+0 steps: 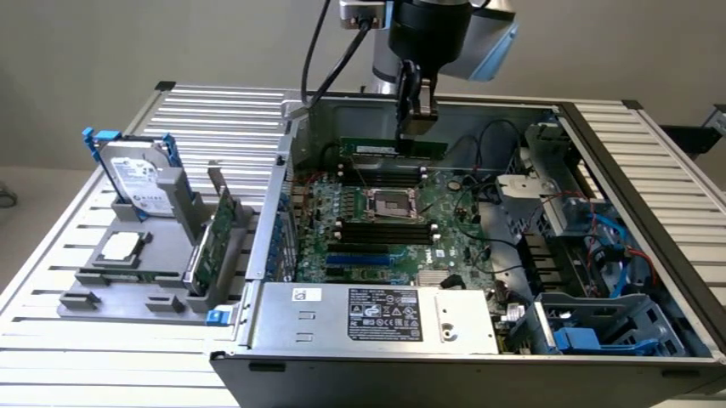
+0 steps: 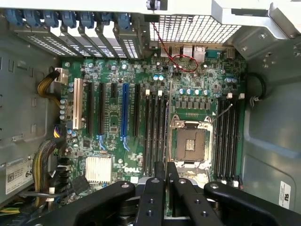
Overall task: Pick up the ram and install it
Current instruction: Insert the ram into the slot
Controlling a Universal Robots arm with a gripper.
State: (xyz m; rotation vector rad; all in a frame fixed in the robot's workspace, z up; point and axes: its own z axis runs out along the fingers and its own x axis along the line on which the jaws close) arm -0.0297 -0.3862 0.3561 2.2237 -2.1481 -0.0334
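My gripper (image 1: 414,127) hangs inside the open computer case, above the far side of the motherboard (image 1: 454,229). It is shut on the ram (image 1: 392,148), a long thin green stick held level by its top edge, clear of the board. In the wrist view the two black fingers (image 2: 153,193) stand close together and the ram shows edge-on as a thin strip between them. Below lie the black memory slots (image 2: 155,132) beside the open processor socket (image 2: 190,143), with a second bank of slots (image 2: 228,136) on the socket's other side.
On the exterior view's left a grey fixture (image 1: 170,246) holds a hard drive (image 1: 142,178), a green expansion card (image 1: 216,234) and a silver processor chip (image 1: 119,248). The power supply (image 1: 375,314) fills the case's near side. Cables and drive bays (image 1: 590,246) crowd the exterior view's right.
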